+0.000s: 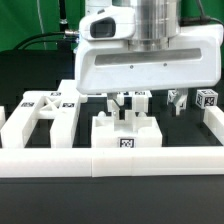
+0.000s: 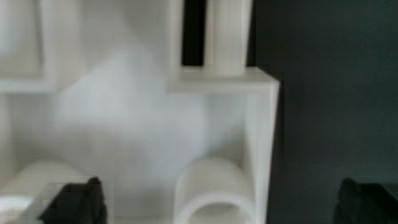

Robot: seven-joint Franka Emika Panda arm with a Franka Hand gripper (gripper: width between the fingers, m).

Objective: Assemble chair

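Observation:
In the exterior view my gripper hangs just above a chunky white chair piece with a tag on its front, near the middle of the table. The wrist view shows that piece close below, with slots and a rounded arch. The two dark fingertips stand wide apart, one over the white piece and the other over the dark table beside it. The gripper is open and holds nothing. A second white chair part with tags lies to the exterior view's left. Two small tagged pieces stand at the right.
A long low white rail runs across the front of the table, close to the piece under the gripper. The table surface is dark. The robot's white hand body hides the area behind the middle piece.

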